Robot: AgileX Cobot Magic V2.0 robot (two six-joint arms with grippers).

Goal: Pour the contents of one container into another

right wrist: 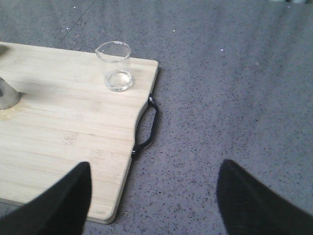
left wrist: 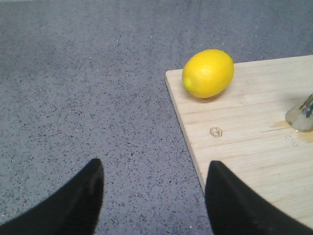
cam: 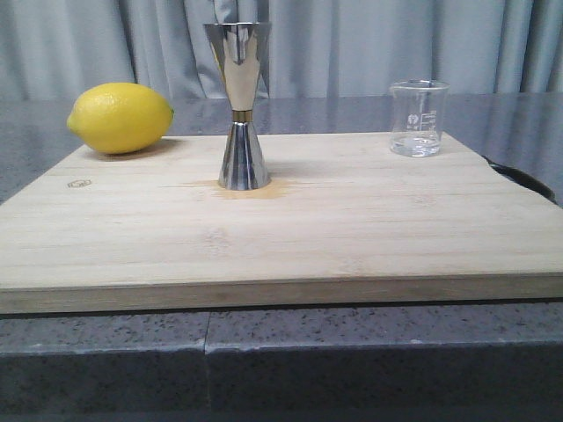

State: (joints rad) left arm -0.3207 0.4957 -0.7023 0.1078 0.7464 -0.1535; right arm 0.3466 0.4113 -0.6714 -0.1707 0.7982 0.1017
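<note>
A small clear glass beaker (cam: 417,118) stands upright at the back right of the wooden board (cam: 281,237); it also shows in the right wrist view as the beaker (right wrist: 116,66) near the board's corner. The tall steel jigger (cam: 241,105) stands upright mid-board, its base (left wrist: 302,116) just visible in the left wrist view. My left gripper (left wrist: 154,169) hangs open over the counter beside the board's left edge. My right gripper (right wrist: 154,171) is open over the board's right edge, well short of the beaker. Neither arm shows in the front view.
A yellow lemon (cam: 120,117) lies at the board's back left corner, also seen as the lemon (left wrist: 208,73). A black handle (right wrist: 149,126) sticks out from the board's right side. Grey speckled counter (right wrist: 234,88) surrounds the board; a curtain hangs behind.
</note>
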